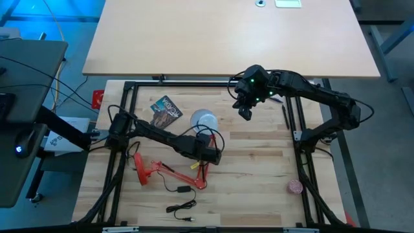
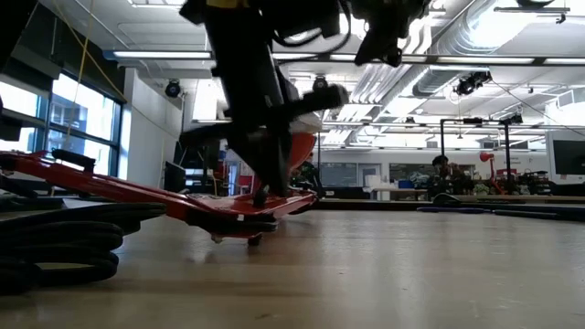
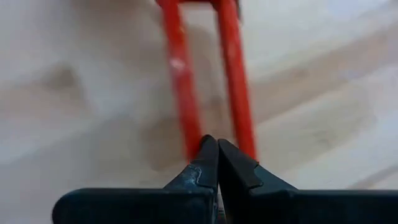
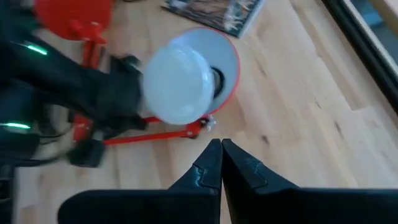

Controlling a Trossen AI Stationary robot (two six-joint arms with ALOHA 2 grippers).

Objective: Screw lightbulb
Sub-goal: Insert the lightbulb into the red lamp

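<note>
High view: lamp lying on the desk, bulb sitting in its shade.
The lightbulb (image 4: 177, 84) rests in the lamp shade (image 4: 227, 53), apparently seated in the socket. The left hand (image 1: 208, 155), fingers together and empty, is moving just over the red lamp arm (image 3: 180, 81). The right hand (image 1: 246, 111), also closed and empty, hovers above and beside the shade, angled downward.

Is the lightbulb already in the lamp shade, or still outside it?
In the shade. The right wrist view shows the white lightbulb sitting inside the shade. Whether it is screwed tight cannot be told.
</note>
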